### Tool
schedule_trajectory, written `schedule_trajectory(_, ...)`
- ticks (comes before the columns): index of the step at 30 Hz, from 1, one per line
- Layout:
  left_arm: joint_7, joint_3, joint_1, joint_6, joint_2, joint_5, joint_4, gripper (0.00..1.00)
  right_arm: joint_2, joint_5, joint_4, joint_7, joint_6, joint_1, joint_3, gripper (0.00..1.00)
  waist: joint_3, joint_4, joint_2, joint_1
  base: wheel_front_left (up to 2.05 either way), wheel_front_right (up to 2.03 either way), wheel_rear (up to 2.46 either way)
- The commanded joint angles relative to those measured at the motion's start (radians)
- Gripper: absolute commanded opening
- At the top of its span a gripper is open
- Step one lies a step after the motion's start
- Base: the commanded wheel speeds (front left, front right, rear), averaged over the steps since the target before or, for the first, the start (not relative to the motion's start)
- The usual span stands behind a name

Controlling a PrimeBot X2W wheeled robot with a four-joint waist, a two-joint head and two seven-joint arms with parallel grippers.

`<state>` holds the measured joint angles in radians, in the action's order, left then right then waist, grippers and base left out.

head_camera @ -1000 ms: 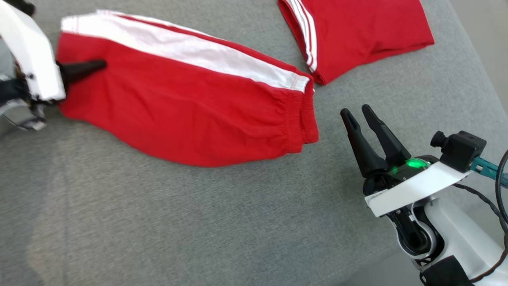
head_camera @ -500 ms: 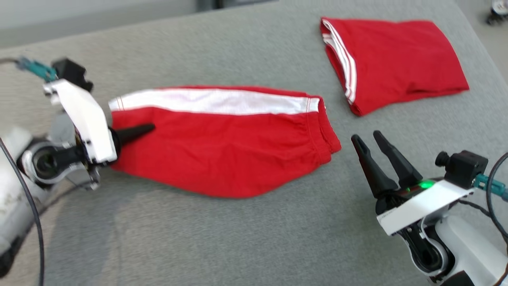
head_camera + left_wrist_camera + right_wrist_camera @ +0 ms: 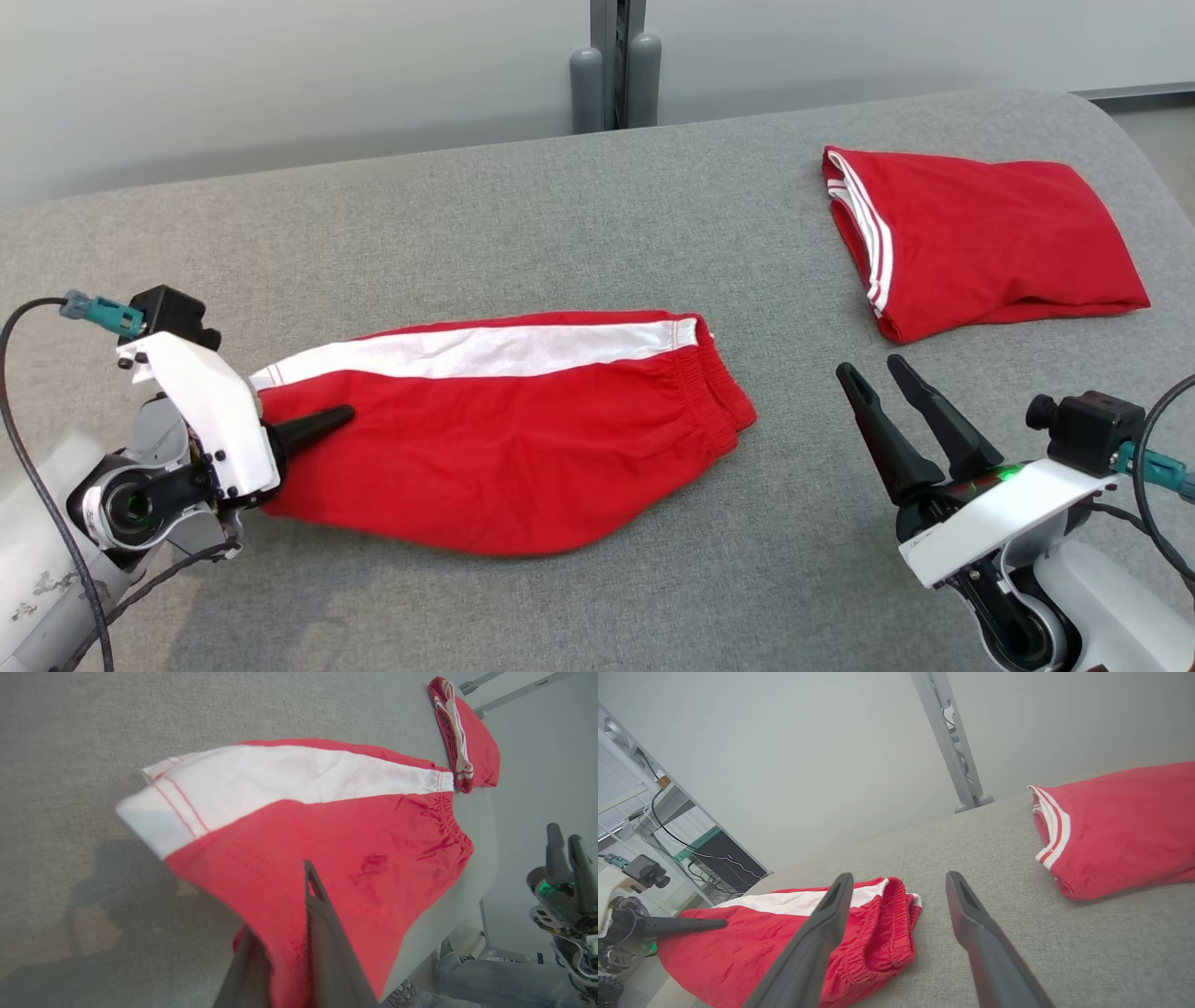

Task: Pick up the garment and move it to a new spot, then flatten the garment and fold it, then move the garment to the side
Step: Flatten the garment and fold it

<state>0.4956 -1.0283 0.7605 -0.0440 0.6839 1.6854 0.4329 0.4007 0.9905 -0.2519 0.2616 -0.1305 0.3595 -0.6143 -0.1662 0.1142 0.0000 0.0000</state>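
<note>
Starting at the left, the left gripper [image 3: 341,413] is clenched on the leg-hem end of the garment [image 3: 523,439]; in the left wrist view red cloth runs between its two fingers, one finger lying on top and the other hidden under the fabric. From that pinch the garment, red shorts with a broad white side stripe, stretches rightward across the middle of the grey padded table [image 3: 560,215]; it lies mostly flat, stripe along the far edge, near edge curving in a loose bulge, and it ends in the gathered elastic waistband [image 3: 714,392]. Cloth like this looks light, soft and quite limp; lifted by one end alone it would likely sag and bunch, and dragged across the rough table cover it may catch and wrinkle. The hem corners and the waistband seem the best places to take hold, the elastic being thicker and giving a firmer bite than a single thin layer. Just right of the waistband, apart from it, the right gripper [image 3: 871,366] hovers with its jaws spread and nothing between them. Farther right and toward the back lies a second red garment [image 3: 990,243], already folded, well apart from the shorts.
</note>
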Motion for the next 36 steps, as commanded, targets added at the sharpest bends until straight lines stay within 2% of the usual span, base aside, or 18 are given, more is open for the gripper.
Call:
schedule_trajectory(1,-0.023,0.003,-0.014,0.006,0.002,-0.011,0.016,0.92,0.006,0.006,-0.006,0.004,-0.001,-0.008,-0.001,1.0,0.007,-0.003,0.0,0.0,0.0,0.0,0.0)
schedule_trajectory(2,-0.029,0.003,-0.018,0.005,-0.003,-0.011,0.02,1.0,0.007,0.007,-0.007,0.004,-0.001,-0.009,-0.004,1.0,0.009,-0.004,0.0,0.0,0.0,0.0,0.0)
schedule_trajectory(7,-0.041,0.006,-0.019,-0.009,-0.004,-0.019,0.036,1.0,0.016,0.013,-0.009,0.004,-0.001,-0.014,-0.011,1.0,0.018,-0.008,0.0,0.0,0.0,0.0,0.0)
schedule_trajectory(12,-0.079,0.004,-0.008,-0.018,0.026,-0.066,0.026,1.0,0.02,0.011,-0.012,0.004,-0.001,-0.02,-0.011,1.0,0.028,-0.011,0.0,0.0,0.0,0.0,0.0)
schedule_trajectory(19,-0.222,0.01,-0.019,0.012,0.099,-0.177,-0.035,1.0,0.03,0.001,-0.032,0.004,-0.001,-0.024,0.005,1.0,0.044,-0.035,0.0,0.0,0.0,0.0,0.0)
schedule_trajectory(23,-0.326,0.03,-0.05,0.051,0.145,-0.225,-0.112,1.0,0.033,-0.017,-0.043,0.004,-0.001,-0.017,0.016,1.0,0.05,-0.055,0.0,0.0,0.0,0.0,0.0)
schedule_trajectory(28,-0.474,0.053,-0.104,0.126,0.161,-0.272,-0.223,1.0,0.02,-0.044,-0.079,0.002,-0.001,0.006,0.016,1.0,0.054,-0.089,0.0,0.0,0.0,0.0,0.0)
schedule_trajectory(31,-0.559,0.058,-0.148,0.172,0.156,-0.299,-0.288,1.0,0.007,-0.062,-0.13,-0.029,-0.001,0.029,0.011,1.0,0.059,-0.109,0.0,0.0,0.0,0.0,0.0)
schedule_trajectory(36,-0.675,0.061,-0.217,0.225,0.135,-0.331,-0.383,1.0,-0.036,-0.085,-0.222,-0.123,-0.001,0.083,0.009,1.0,0.067,-0.146,0.0,0.0,0.0,0.0,0.0)
